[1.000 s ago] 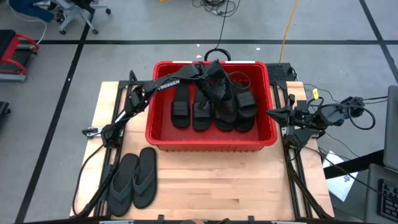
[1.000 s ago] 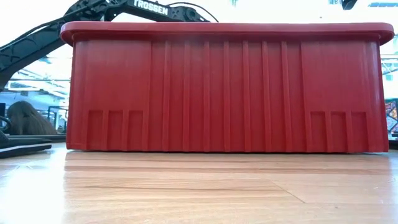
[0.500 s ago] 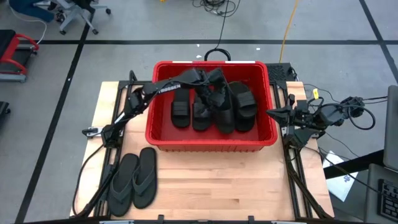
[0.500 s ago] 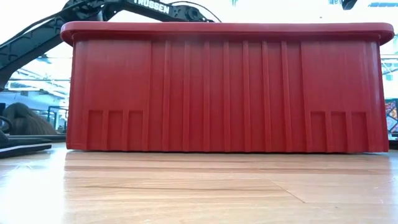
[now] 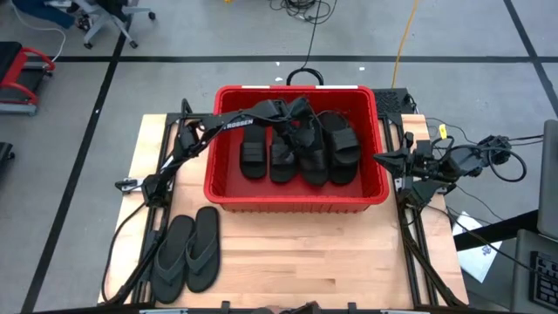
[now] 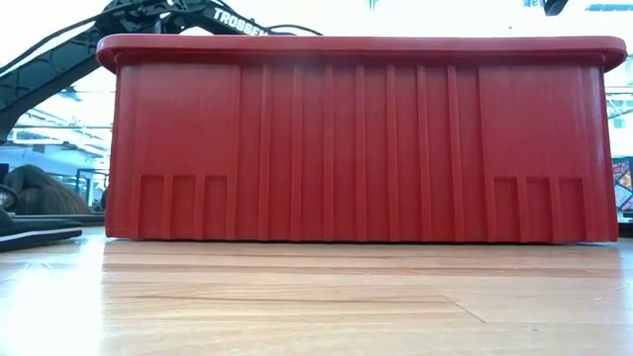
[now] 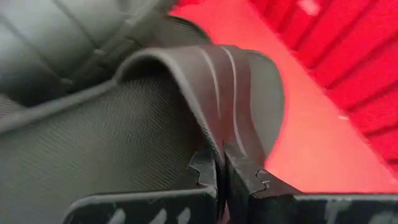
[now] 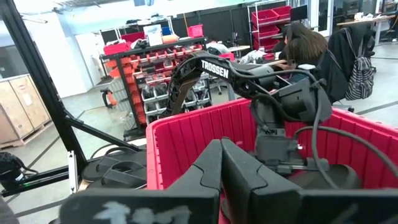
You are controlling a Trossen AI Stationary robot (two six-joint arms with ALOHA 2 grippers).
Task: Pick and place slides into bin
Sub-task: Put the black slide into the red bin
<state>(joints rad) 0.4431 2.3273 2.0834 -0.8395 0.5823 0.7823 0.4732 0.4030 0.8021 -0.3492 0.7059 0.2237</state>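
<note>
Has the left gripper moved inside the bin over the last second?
Yes. The left gripper, shut on a slide, moved down slightly.

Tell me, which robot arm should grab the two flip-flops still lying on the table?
Probably the left. The flip-flops lie on the left arm's side of the table. The left gripper is inside the red bin, pinching a slide, so it must let go first. The right gripper waits beside the bin's right side.

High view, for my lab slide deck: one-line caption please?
Left tool lowers a black slide into the red bin; flip-flops wait outside.
</note>
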